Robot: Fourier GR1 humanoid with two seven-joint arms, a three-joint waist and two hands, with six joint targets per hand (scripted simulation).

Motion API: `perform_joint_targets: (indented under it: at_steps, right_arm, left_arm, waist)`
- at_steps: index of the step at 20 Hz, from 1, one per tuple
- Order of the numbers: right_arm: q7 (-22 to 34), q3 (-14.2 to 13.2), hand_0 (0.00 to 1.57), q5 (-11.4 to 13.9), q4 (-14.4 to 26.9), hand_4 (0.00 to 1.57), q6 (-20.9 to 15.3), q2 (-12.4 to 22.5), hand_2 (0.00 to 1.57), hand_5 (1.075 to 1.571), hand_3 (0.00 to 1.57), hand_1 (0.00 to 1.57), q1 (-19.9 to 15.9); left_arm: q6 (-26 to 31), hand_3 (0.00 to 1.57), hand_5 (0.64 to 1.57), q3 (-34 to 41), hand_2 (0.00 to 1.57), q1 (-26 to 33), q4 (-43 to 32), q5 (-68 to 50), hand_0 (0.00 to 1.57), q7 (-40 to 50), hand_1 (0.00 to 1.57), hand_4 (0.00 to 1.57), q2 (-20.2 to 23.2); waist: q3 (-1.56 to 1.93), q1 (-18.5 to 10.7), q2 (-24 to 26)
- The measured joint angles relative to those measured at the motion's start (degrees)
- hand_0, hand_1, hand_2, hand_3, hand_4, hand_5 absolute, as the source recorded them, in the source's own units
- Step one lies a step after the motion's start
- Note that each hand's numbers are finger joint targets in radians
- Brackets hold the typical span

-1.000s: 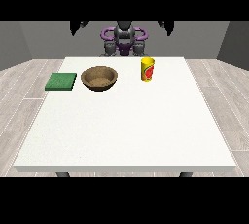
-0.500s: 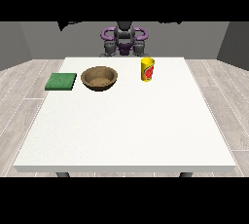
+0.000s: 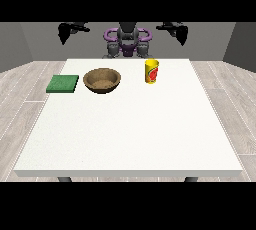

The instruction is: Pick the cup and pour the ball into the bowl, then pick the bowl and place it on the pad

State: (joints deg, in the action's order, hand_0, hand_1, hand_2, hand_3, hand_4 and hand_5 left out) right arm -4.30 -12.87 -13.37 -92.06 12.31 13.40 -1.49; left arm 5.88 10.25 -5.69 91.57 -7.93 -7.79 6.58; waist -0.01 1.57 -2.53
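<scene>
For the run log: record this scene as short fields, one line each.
table: white table, robot behind it
cup: yellow cup, upright, nearest the view's right among the three things
bowl: brown bowl, in the middle, apart from the cup
pad: green pad, flat, at the view's left of the bowl
robot hands: one at the view's left, one at the view's right, both raised, holding nothing

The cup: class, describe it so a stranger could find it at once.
On the white table, look along the far edge near the robot. The cup stands upright at the view's right of the brown bowl. It alone is yellow with a red mark.
</scene>
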Motion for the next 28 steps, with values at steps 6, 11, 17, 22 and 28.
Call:
perform_joint_targets:
  at_steps: [6,11,17,22,28]
  right_arm:
    - [-2.28,0.63,0.0,1.3,1.53,0.0,0.46,-0.47,0.0,1.571,0.0,0.0,-2.52]
    - [-4.5,0.17,0.0,1.18,2.65,0.0,1.81,0.03,0.0,1.57,0.0,0.0,-4.15]
    - [-7.75,-0.64,0.0,1.3,6.34,0.0,3.89,0.67,0.0,1.571,0.0,0.0,-5.11]
    - [-10.2,-1.09,0.0,1.42,8.01,0.0,4.88,0.88,0.0,1.571,0.0,0.0,-6.38]
    - [-10.86,-0.64,0.0,2.37,9.47,0.0,4.99,0.56,0.0,1.571,0.0,0.0,-6.93]
  left_arm:
    - [-3.36,0.0,1.52,-1.19,0.0,-2.29,-10.39,4.54,0.0,-11.6,0.0,0.0,-3.64]
    - [-6.3,0.0,1.53,-1.04,0.0,-4.94,-20.95,6.5,0.0,-21.92,0.0,0.0,-5.21]
    - [-8.23,0.0,1.519,0.8,0.0,-10.67,-33.33,7.27,0.0,-29.67,0.0,0.0,-4.8]
    - [-9.55,0.0,1.521,2.69,0.0,-14.85,-42.91,7.27,0.0,-37.52,0.0,0.0,-4.35]
    - [-10.37,0.0,1.527,3.94,0.0,-19.45,-52.99,6.84,0.0,-42.18,0.0,0.0,-3.58]
  waist:
    - [0.0,1.99,-3.46]
    - [-0.04,3.76,-6.62]
    - [-0.02,4.67,-8.59]
    - [-0.03,5.39,-11.03]
    - [-0.01,5.76,-11.0]
